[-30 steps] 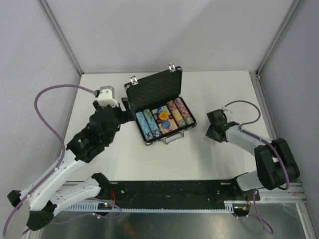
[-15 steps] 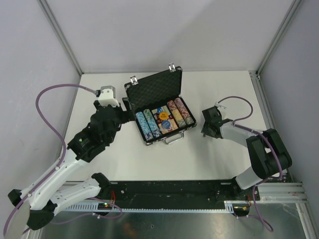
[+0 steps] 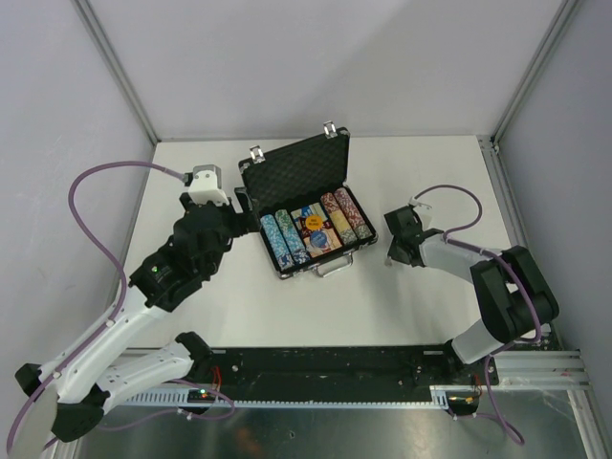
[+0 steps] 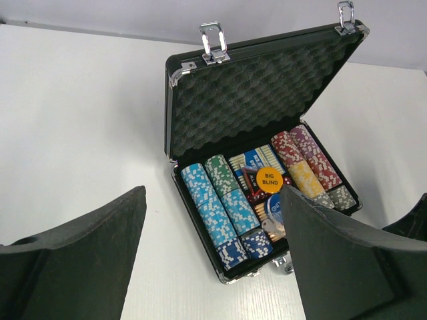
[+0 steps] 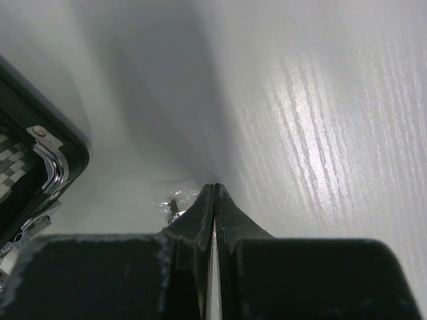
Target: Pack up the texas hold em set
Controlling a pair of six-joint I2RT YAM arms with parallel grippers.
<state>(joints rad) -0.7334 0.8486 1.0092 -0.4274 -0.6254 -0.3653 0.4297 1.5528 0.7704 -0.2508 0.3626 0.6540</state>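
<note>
The black silver-trimmed briefcase (image 3: 330, 258) stands open in the middle of the table, its foam-lined lid (image 3: 295, 175) tilted back. It holds rows of poker chips (image 4: 220, 207), card decks (image 4: 253, 160) and an orange "BIG BLIND" button (image 4: 269, 179). My left gripper (image 4: 212, 193) is open wide and empty, held above the table at the case's left side (image 3: 236, 203). My right gripper (image 5: 214, 187) is shut, its tips down at the table just right of the case's front corner (image 5: 40, 153). A small clear plastic scrap (image 5: 175, 200) lies beside its left finger.
The case's two latches (image 4: 212, 41) stick up from the lid's top edge, and its handle (image 3: 332, 268) points to the front. White walls with metal posts bound the table (image 3: 430, 172) at the back and sides.
My right gripper has moved left toward the case's right front corner. The left arm and the case have not moved.
</note>
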